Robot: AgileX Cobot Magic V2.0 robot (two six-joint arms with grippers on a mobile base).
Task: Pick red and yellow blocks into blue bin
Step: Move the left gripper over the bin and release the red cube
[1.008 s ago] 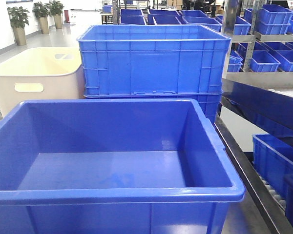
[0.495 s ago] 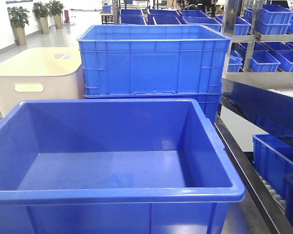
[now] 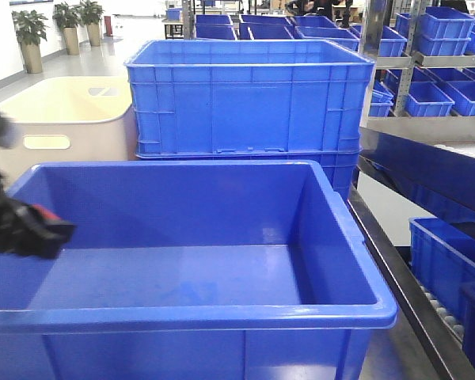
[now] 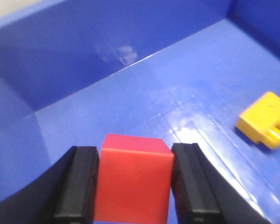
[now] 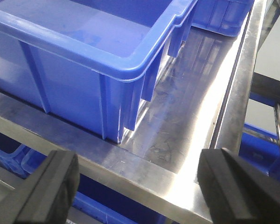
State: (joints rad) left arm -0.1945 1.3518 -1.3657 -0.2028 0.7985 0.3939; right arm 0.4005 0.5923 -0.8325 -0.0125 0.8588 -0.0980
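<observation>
Blue bin: the large blue plastic tub point(image 3: 222, 313) with smooth sloping walls and a thick rounded rim is seen nearest the front camera, standing on a steel shelf.
Left gripper: the black left gripper point(image 4: 135, 182) is seen at the tub's left wall in the front view, blurred, over the tub's interior; its two black fingers point(image 4: 79, 186) are closed on the small plain red cube.
Red cube: the small plain red cube point(image 4: 133, 179) is pressed on both side faces by the fingers and is held above the tub's floor.
Yellow brick: the yellow toy brick point(image 4: 265, 120) with two round studs is seen lying on the tub's floor toward the right edge of the left wrist view, well apart from the red cube; it is not made out in the front view.
Right gripper: the right gripper point(image 5: 140, 186) is seen outside the tub, beside its outer corner; its black fingers point(image 5: 49, 186) are spread wide apart with nothing between them.
Surface: the brushed steel shelf point(image 5: 191, 121) is scratched and reflective, with a raised edge rail.
Room: a ribbed straight-walled blue crate point(image 3: 249, 95) is seen behind the tub, and a cream tub point(image 3: 63, 119) with a handle slot at the back left. Racks of blue bins point(image 3: 435, 87) are seen at the right, potted plants point(image 3: 30, 36) at the far left on a pale glossy floor.
</observation>
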